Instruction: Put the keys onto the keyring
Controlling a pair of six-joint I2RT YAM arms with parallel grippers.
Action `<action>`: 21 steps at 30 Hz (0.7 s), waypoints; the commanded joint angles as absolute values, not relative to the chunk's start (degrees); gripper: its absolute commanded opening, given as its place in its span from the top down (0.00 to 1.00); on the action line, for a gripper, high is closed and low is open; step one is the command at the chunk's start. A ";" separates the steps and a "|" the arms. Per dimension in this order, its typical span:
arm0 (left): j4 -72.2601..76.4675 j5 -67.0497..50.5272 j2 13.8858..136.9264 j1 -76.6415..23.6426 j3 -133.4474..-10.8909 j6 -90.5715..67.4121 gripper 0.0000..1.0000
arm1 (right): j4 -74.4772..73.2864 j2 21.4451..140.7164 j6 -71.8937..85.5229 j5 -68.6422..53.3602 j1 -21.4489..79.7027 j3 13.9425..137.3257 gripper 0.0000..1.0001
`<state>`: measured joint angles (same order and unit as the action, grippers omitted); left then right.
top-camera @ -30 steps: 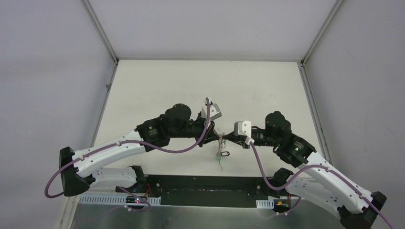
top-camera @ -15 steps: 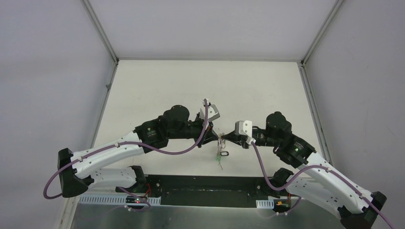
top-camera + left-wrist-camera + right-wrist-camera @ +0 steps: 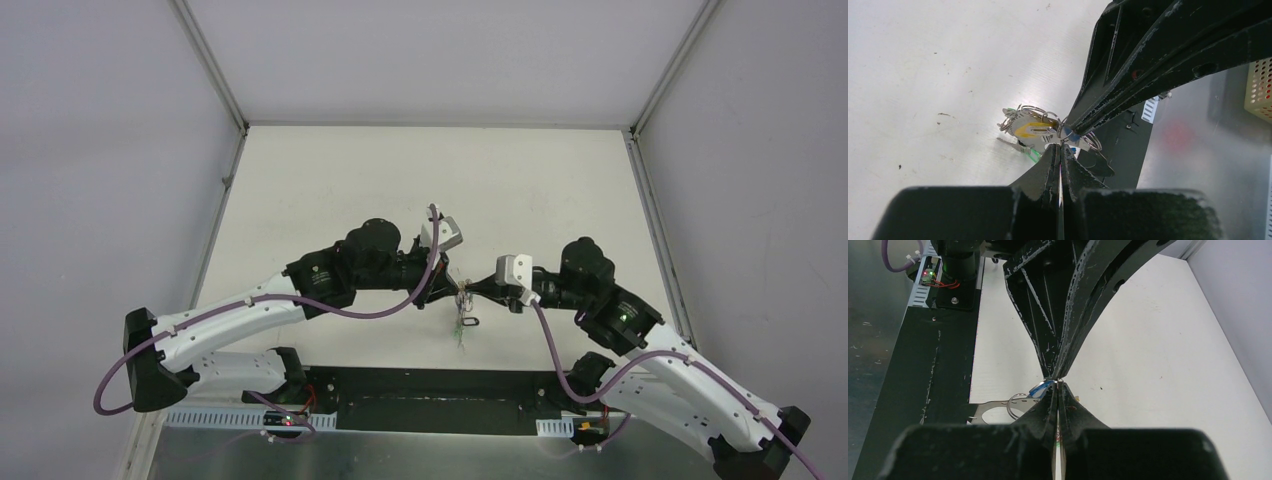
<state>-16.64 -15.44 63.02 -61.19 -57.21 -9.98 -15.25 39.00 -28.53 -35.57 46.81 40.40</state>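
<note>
Scuffed off-white tabletop (image 3: 330,180), grey walls (image 3: 100,150). I see left claw (image 3: 455,291) and right claw (image 3: 472,291) pinched shut, tips meeting at small silvery tagged keys (image 3: 1029,128); hold unclear.

No text, label, brand, number or sign can be read in any view. The coloured tags (image 3: 1032,129) on the keys (image 3: 1015,119) are too small and blurred for any marking to be made out.
</note>
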 commanded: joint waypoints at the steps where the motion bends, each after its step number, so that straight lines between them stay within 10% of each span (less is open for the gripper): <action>1: -13.05 -15.28 61.01 -61.39 -56.29 -13.48 1.00 | -9.38 37.13 -27.22 -35.83 47.06 39.76 1.00; 7: -8.95 -14.42 59.43 -61.35 -52.46 -16.57 1.00 | -7.76 36.66 -25.75 -35.59 47.09 39.01 1.00; 14: -8.81 -14.21 57.00 -61.35 -51.06 -10.67 0.46 | -6.11 36.43 -24.43 -36.20 47.02 39.13 1.00; 21: -6.80 -18.47 54.53 -61.35 -49.23 2.44 0.46 | -4.11 36.06 -22.15 -37.46 47.02 38.89 1.00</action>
<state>-11.29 -15.53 57.04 -61.14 -50.41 -6.98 -10.15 37.41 -24.27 -35.51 46.83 38.48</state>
